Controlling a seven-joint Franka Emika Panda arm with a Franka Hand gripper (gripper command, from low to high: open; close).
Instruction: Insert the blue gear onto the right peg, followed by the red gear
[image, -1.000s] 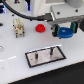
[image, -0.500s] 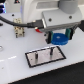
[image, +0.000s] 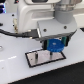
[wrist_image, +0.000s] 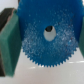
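Blue toothed plastic gear (image: 55, 46) hangs clamped in the jaws just above the white black-edged plate (image: 37, 59) — peg top still visible.

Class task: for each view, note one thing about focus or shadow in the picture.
Exterior view: soft and low in detail, with the dark right peg on the plate under the blue gear. Wrist view: the blue gear fills the picture, its teeth blurred at the edges.

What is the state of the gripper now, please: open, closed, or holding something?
Gripper: closed on the blue gear, which it holds above the white plate.
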